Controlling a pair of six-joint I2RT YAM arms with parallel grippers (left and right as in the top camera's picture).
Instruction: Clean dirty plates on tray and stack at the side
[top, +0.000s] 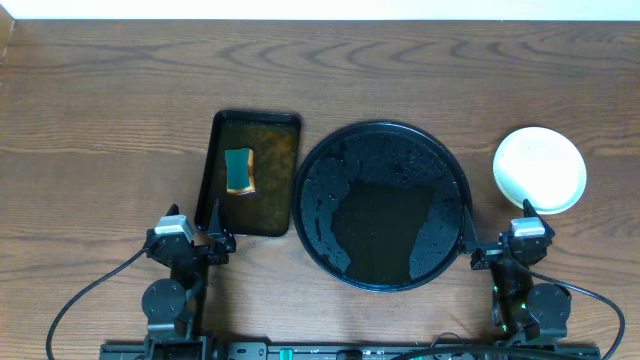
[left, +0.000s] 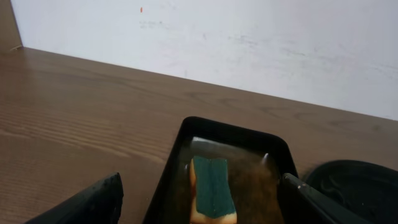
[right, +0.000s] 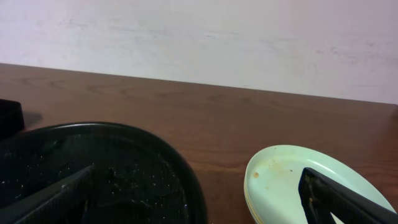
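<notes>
The plates (top: 540, 168) sit in one stack on the table right of the tray. In the right wrist view the top plate (right: 292, 186) is pale mint with faint brown specks, and a pale yellow rim shows under it. The round black tray (top: 380, 205) is wet and glossy and holds no plate. My right gripper (top: 497, 225) hovers open between the tray and the stack, with nothing between its fingers (right: 336, 196). My left gripper (top: 192, 222) stands open at the near end of the rectangular tray, holding nothing; its fingers (left: 87, 205) frame the sponge.
A rectangular black tray (top: 225, 170) of brownish water lies left of the round tray, with a green-and-yellow sponge (top: 240, 170) in it. A pale wall runs along the table's far edge. Both arm bases and cables sit at the near edge.
</notes>
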